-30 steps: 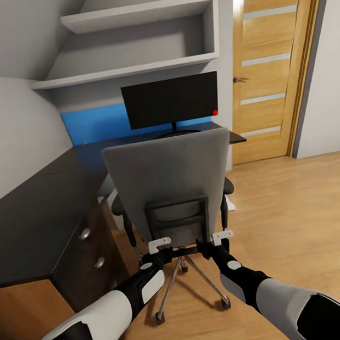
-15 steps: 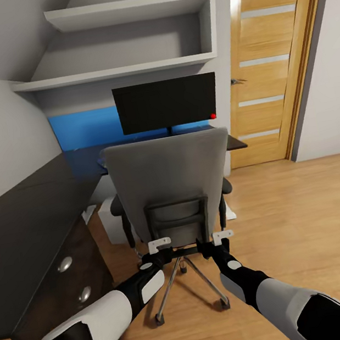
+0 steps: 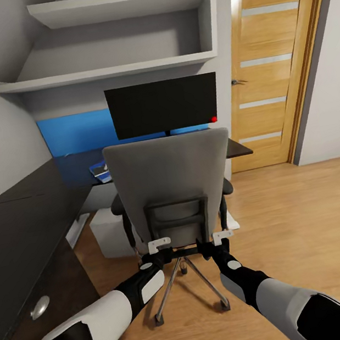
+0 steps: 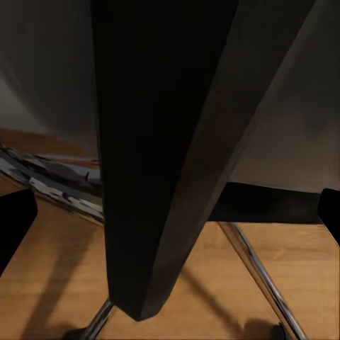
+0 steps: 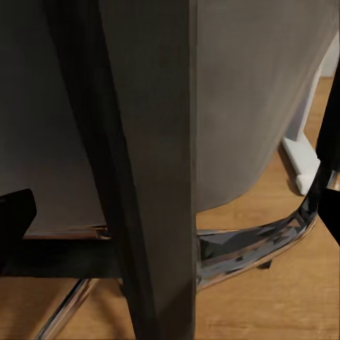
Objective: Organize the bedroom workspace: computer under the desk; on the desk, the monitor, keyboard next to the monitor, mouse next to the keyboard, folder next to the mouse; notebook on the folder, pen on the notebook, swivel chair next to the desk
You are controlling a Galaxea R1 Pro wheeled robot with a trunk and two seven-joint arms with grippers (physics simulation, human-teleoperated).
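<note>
The grey swivel chair [image 3: 171, 178] stands with its back to me, facing the far part of the black desk [image 3: 28, 217]. My left gripper [image 3: 159, 244] and right gripper [image 3: 222, 235] are each open around the black frame [image 4: 163, 163] at the bottom of the chair's back. The black monitor [image 3: 163, 106] stands on the desk behind the chair. The white-grey computer [image 3: 108, 232] sits on the floor under the desk. A small blue and white item [image 3: 101, 172] lies on the desk; I cannot tell what it is. The chair back hides the seat; keyboard, mouse, pen and notebook are out of sight.
The desk's drawer unit with a silver knob [image 3: 40, 307] is close on my left. A wooden door [image 3: 278, 56] is at the right, grey shelves [image 3: 113, 35] hang above the desk. A white object [image 5: 304, 156] lies on the wood floor beside the chair's base.
The whole view has moved forward and right: the desk side slid off to the left and the monitor looms larger. The chair and both grippers keep the same place in the picture.
</note>
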